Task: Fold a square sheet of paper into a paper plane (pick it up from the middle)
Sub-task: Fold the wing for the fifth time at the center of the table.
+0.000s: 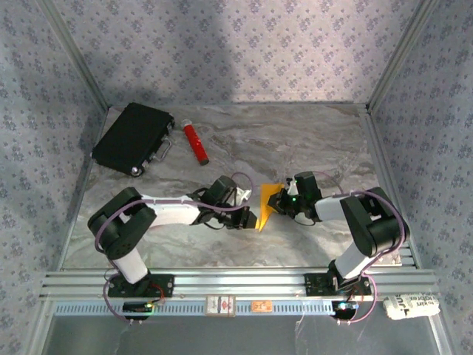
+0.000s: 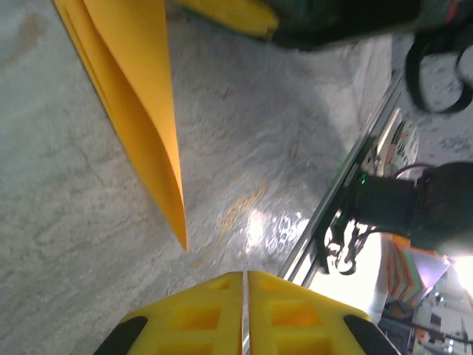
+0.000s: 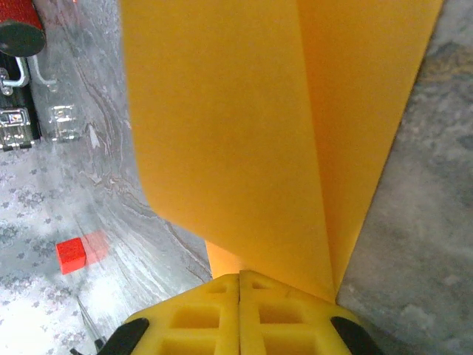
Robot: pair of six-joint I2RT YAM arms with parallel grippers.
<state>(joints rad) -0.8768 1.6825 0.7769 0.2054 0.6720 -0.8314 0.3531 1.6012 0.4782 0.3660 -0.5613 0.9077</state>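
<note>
The right pincer is closed in a grip, while the left pincer is closed pad against pad with nothing caught between. Both are held low over the grey marbled table, tips turned towards each other. Well beyond the left pincer and off to its left, a black hard case is laid flat. The thin orange-yellow sheet of paper is clamped at one edge by the right pincer and is raised from its pads in two panels joined by one long crease. Its pointed lower corner is hung just ahead of the left pincer, apart from the pads; whether the table is touched by it cannot be told. A red cylinder is laid beyond the left pincer, just beside the case. A small red block is set to the left of the right pincer, clear of the paper.

The folding is judged to be under way, with a first crease made and no dart shape formed. For the next fold, the left pincer would need to be opened and closed on a free corner while the right grip is kept firm, so that the thin sheet is not torn or slipped.
</note>
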